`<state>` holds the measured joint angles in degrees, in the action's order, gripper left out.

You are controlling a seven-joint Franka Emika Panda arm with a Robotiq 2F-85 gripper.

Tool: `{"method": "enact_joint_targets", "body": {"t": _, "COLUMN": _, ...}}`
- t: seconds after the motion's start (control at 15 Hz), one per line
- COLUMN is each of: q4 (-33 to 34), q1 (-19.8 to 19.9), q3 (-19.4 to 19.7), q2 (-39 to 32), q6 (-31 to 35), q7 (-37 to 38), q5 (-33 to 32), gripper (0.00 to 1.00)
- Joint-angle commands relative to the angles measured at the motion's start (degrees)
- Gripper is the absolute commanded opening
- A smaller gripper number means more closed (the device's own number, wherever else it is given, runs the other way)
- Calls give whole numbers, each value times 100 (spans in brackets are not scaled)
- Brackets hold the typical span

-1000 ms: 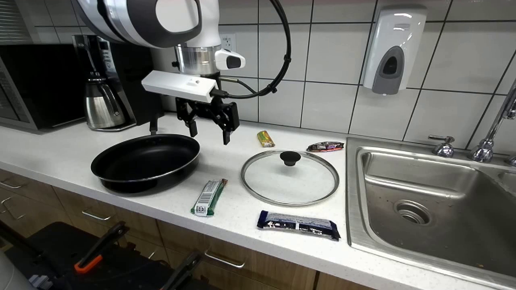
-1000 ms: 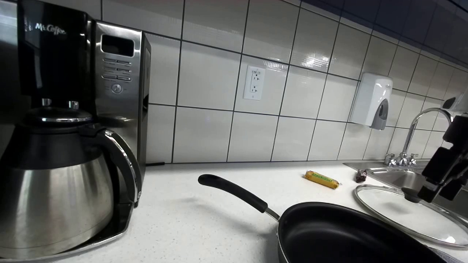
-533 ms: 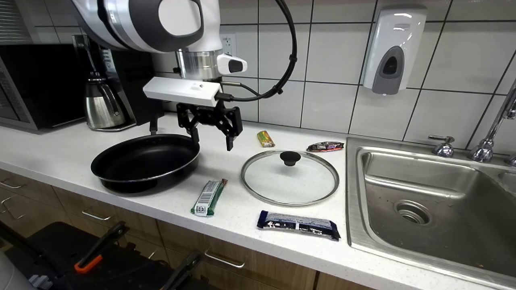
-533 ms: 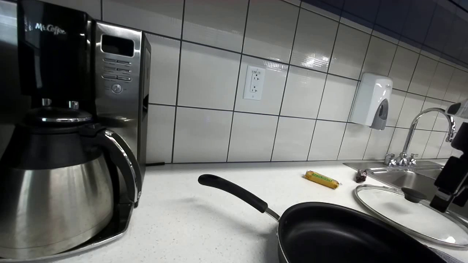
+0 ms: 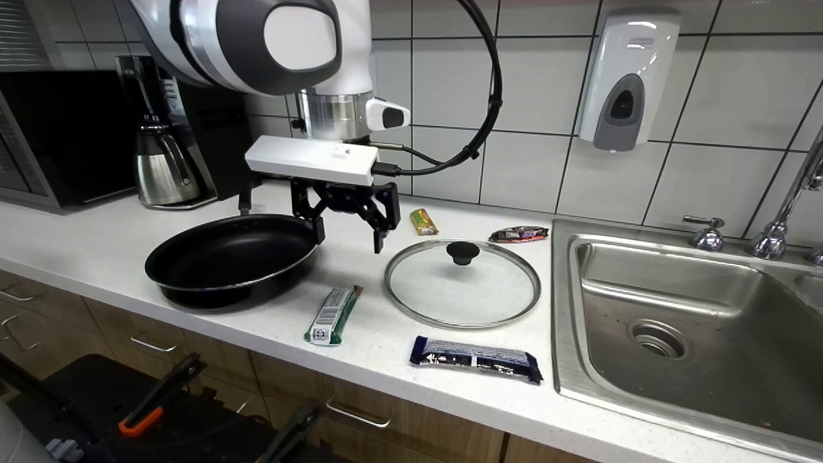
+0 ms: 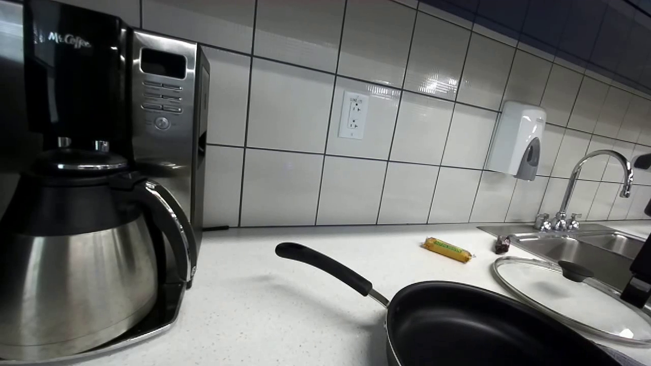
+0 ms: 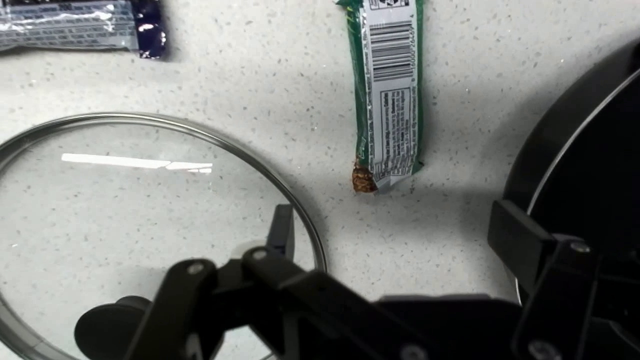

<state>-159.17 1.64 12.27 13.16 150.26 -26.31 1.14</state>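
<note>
Claw: gripper (image 5: 349,239) hangs over the white counter (image 5: 366,321), pointing down, jaws wide apart, grasping nothing. Each view read as a dial, gripper at its centre.

Nearest beneath: a green-and-white wrapped bar (image 7: 392,100), flat on the counter, barcode side up, clear of the claw. At 12 o'clock in the wrist view, 6 o'clock in an exterior view (its brown-patterned end faces the gripper).

Black frying pan (image 5: 231,257) at 9 o'clock in an exterior view, about 3 from the wrist. One fingertip (image 7: 515,235) overlaps its rim; touching or merely above, cannot tell. Its handle (image 6: 325,267) reaches toward 10 o'clock from the pan in an exterior view.

Glass lid (image 5: 450,296) lies flat, steel-rimmed, black knob (image 5: 463,253) uppermost: near 4 o'clock in an exterior view, 9 from the wrist, where the opposite fingertip shows across the glass.

Surroundings, by the exterior dial: yellow packet (image 5: 424,222) between 2 and 3; dark packet (image 5: 519,234) at 3, just beside the lid; navy wrapped bar (image 5: 477,360) between 4 and 5, near the lid. Steel sink (image 5: 566,321) farther out, between 3 and 4. Soap dispenser (image 5: 636,54) on the tiled wall (image 5: 521,77) at 2. Coffee maker (image 5: 218,135) with steel carafe (image 5: 164,177) near 10.
</note>
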Motion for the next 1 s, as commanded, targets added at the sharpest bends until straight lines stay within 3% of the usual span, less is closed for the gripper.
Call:
{"method": "enact_joint_targets", "body": {"t": 0.0, "q4": 1, "q1": 8, "q3": 83, "q2": -91, "q6": 72, "q7": -460, "q5": 48, "gripper": 100}}
{"method": "enact_joint_targets", "body": {"t": 0.93, "q4": 0, "q1": 68, "q3": -193, "q2": -1041, "q6": 317, "q7": -688, "q5": -63, "gripper": 100}}
